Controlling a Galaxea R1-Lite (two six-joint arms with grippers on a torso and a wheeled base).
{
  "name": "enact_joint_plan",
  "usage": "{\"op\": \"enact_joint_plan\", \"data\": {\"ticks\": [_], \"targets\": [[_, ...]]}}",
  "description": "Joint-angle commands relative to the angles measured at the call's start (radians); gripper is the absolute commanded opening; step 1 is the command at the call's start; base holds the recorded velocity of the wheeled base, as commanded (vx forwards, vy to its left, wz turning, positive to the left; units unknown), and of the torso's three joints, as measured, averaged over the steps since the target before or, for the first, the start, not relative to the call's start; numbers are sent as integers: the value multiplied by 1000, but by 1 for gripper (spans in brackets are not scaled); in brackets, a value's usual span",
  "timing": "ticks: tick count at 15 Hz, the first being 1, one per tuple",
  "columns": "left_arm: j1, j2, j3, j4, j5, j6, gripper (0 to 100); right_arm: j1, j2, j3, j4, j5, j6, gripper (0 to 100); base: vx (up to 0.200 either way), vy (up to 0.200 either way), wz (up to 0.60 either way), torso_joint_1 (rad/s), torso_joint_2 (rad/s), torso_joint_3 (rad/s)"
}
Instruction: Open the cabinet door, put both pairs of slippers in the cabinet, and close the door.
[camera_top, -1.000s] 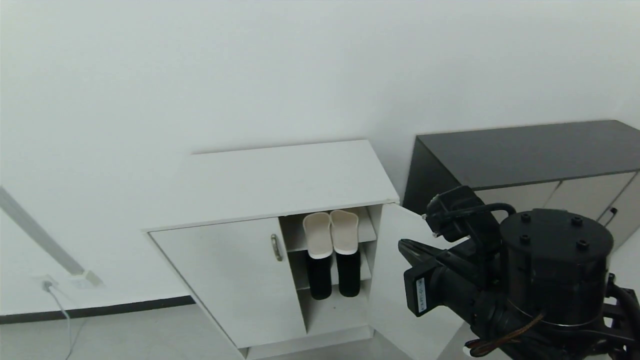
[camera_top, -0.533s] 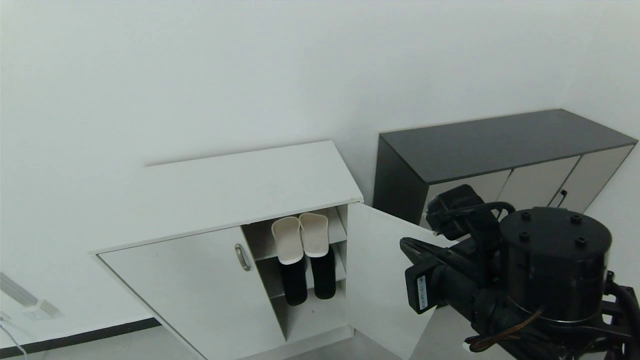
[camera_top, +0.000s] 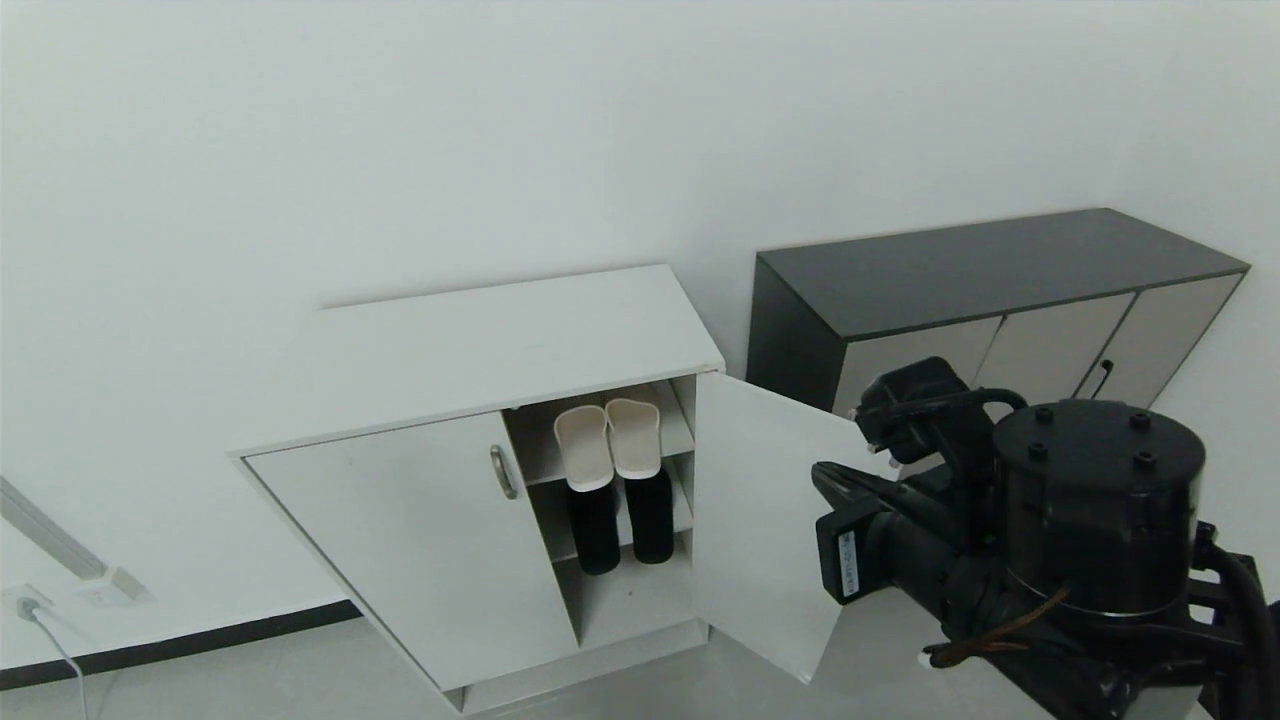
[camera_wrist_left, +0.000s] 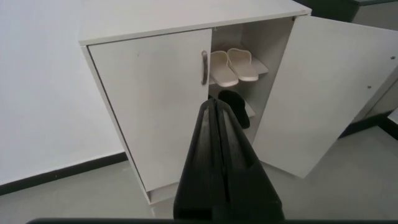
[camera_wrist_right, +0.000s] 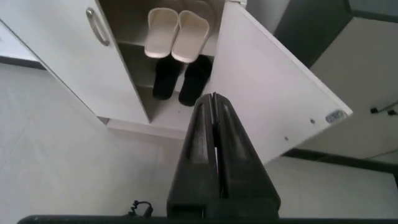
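Right gripper (camera_wrist_right: 214, 99): you see both fingers pressed flat together with nothing held between them. It points at the foot of the cabinet's open half, and in the head view it sits in front of the free edge of the open door.
Left gripper (camera_wrist_left: 213, 102): the fingers are closed tip to tip and grip nothing. It is aimed at the middle of the cabinet front, roughly where the two doors meet.
Open door (camera_top: 760, 520): this is the right-hand door, swung wide out toward you, with its inner face turned to the shelves. From these views you cannot tell whether either gripper touches it.
Closed door (camera_top: 420, 550): this is the left-hand door, flush with the front, and its metal handle (camera_top: 500, 472) stands upright near the inner edge.
Black slippers (camera_top: 620, 525): the pair lies side by side on the middle shelf, directly under the white pair. In the left wrist view they are partly hidden behind the gripper.
White slippers (camera_top: 608, 445): the pair lies side by side on the upper shelf, soles touching along the inner sides.
Cabinet (camera_top: 500, 350): it is white and low, with its back against the wall.
Dark sideboard (camera_top: 980, 265): it stands just beside the cabinet on its right, against the same wall.
Wall socket (camera_top: 25, 600): it sits low on the wall, well to the left, with a cable hanging from it.
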Motion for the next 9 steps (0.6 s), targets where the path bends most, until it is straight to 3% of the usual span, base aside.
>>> {"op": "enact_joint_plan", "data": {"ticks": [1, 5, 9], "targets": [[0, 1, 0, 0, 0, 0, 0, -88, 51, -47, 1, -30, 0, 0, 0, 0, 0, 0, 0, 0], [0, 1, 0, 0, 0, 1, 0, -372, 204, -180, 0, 51, 17, 0, 0, 0, 0, 0, 0, 0], [0, 1, 0, 0, 0, 1, 0, -507, 324, -291, 0, 125, 22, 0, 0, 0, 0, 0, 0, 0]]}}
